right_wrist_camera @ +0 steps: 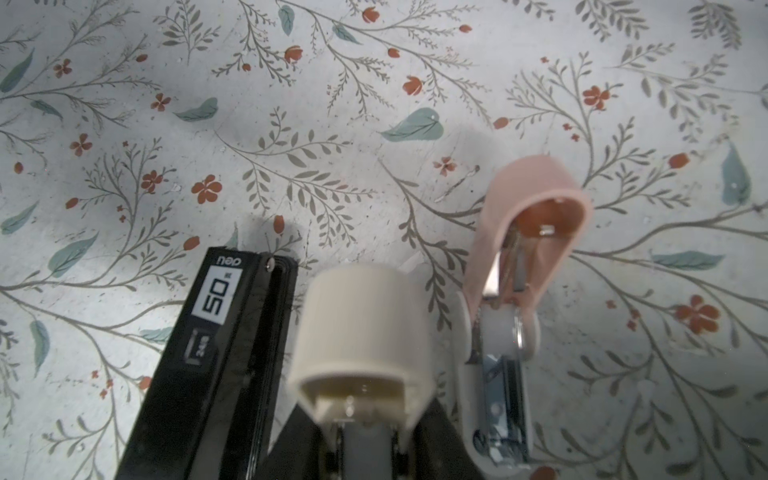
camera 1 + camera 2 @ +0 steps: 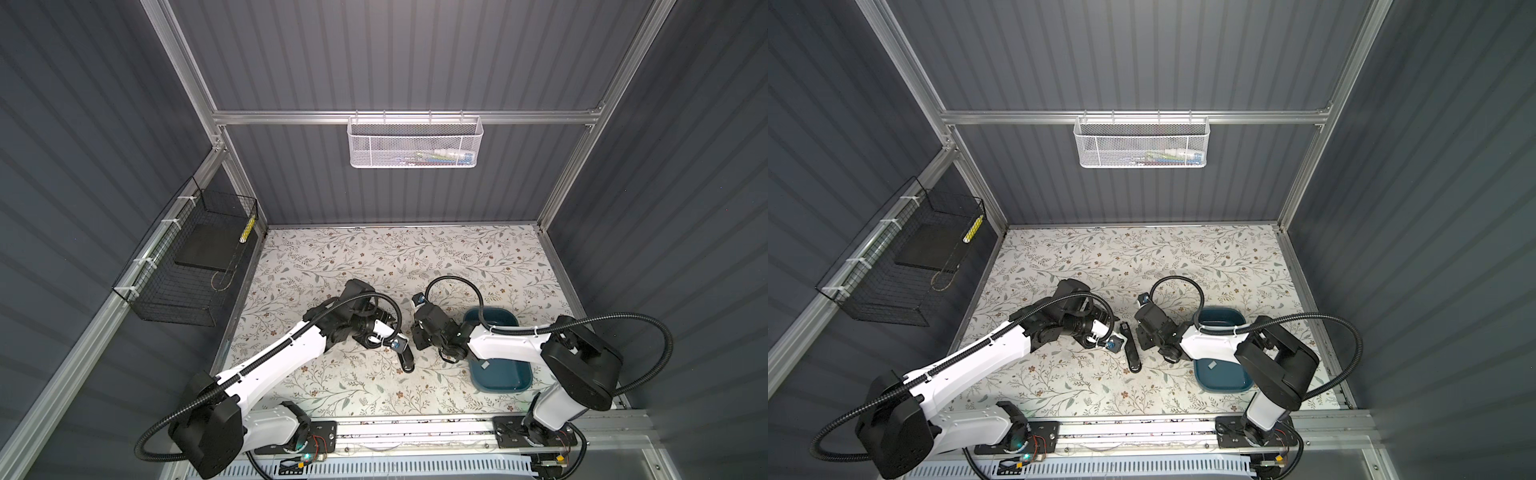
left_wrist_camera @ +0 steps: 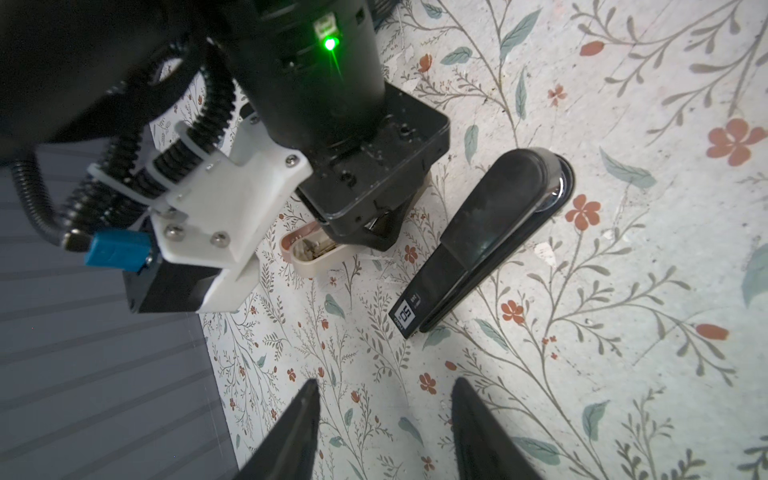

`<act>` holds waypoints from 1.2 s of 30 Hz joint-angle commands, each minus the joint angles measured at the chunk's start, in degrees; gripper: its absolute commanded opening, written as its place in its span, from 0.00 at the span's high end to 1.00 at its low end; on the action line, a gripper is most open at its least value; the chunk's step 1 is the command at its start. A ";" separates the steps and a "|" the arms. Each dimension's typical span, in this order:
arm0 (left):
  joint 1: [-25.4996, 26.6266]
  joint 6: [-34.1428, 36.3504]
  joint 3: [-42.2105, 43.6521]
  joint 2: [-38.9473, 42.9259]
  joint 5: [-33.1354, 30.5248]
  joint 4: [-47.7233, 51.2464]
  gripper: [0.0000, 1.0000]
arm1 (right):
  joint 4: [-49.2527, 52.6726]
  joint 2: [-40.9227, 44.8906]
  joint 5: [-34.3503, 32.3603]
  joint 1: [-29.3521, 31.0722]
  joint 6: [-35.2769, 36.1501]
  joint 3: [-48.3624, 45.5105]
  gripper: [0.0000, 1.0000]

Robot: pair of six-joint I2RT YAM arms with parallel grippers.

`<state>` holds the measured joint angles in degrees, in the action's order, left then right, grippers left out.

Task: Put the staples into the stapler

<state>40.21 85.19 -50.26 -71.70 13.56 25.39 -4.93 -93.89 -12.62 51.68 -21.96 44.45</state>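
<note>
L jaws (image 3: 384, 386) stand fairly wide w/ nothing btwn them. They hover over bare bench (image 3: 623, 374) just short of the black stapler (image 3: 490, 249), not touching it. R jaws (image 1: 365, 411) are narrow, closed on a cream cap (image 1: 361, 332). It's blurred, so can't tell what it belongs to. The black stapler lies on one side of that cap. A pink stapler (image 1: 505, 291) lies on the other, lid flipped up, metal track showing.

Containers:
- Black wire basket (image 2: 183, 299), on the wall far left of the black stapler: holds a dark flat slab (image 2: 208, 249) and a yellow-marked stick (image 2: 246, 230).
- White mesh basket (image 2: 415, 145), on the back wall beyond the stapler: contents too small to tell.
- Blue tray (image 2: 509, 374), right of the black stapler: one strip of staples (image 2: 484, 365) lying flat, nothing touching it.

Arms: L arm (image 2: 282, 353) reaches in from the front rail (image 2: 415, 428), wrist ending just left of the black stapler. R arm (image 2: 507, 343) crosses over the tray, wrist just right of the stapler.
</note>
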 commanded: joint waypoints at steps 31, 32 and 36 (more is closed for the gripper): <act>11.83 3.58 -0.32 -4.27 -3.31 5.10 0.51 | -6.46 14.80 -2.81 -0.50 -3.80 -9.17 0.30; 12.44 3.41 -0.67 -4.74 -3.29 5.47 0.51 | -7.13 17.59 -3.99 -0.53 -4.00 -10.91 0.24; 13.58 2.85 -1.22 -6.55 -3.03 5.81 0.51 | -6.95 29.11 -8.00 -1.37 -4.88 -16.86 0.01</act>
<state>53.10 89.17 -50.22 -76.93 8.82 28.86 -11.18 -70.17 -16.21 51.13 -25.58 30.74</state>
